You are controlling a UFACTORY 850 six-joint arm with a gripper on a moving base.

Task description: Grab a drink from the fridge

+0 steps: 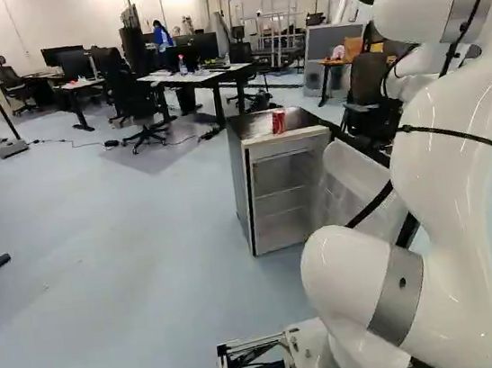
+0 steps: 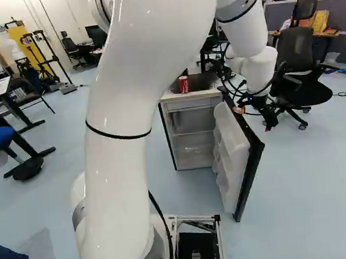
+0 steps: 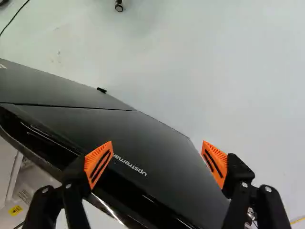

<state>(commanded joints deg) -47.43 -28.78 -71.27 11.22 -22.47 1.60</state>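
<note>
Closest to the camera is the white arm [image 2: 117, 110], very large and shiny, with thin black straps around it. Past the arm, the drink is a red can [image 2: 183, 84], and it stands upright on top of the fridge [image 1: 242, 194], not inside, near the front edge. The can is slim in form and strong red in colour, with pale lettering on its side and, in the right base view, a lighter rim on top. It looks straight and not crushed, but it is too small for telling finer details. The fridge has a grey side wall, and its front is open, showing a pale inside with shelves [image 2: 191, 131]. Its door [image 2: 232, 155] is swung widely outward, white with moulded racks within and black on the outer side. In the right base view the gripper [image 2: 269, 119] is beside the upper part of this door, to the right of the can and apart from it, with an office chair [image 2: 297, 53] behind. As the wrist view shows, the two fingers are spread well apart, their orange pads [image 3: 99, 164] facing each other with nothing pinched. The door's dark outer face appears below them; whether they touch it, I cannot tell.
</note>
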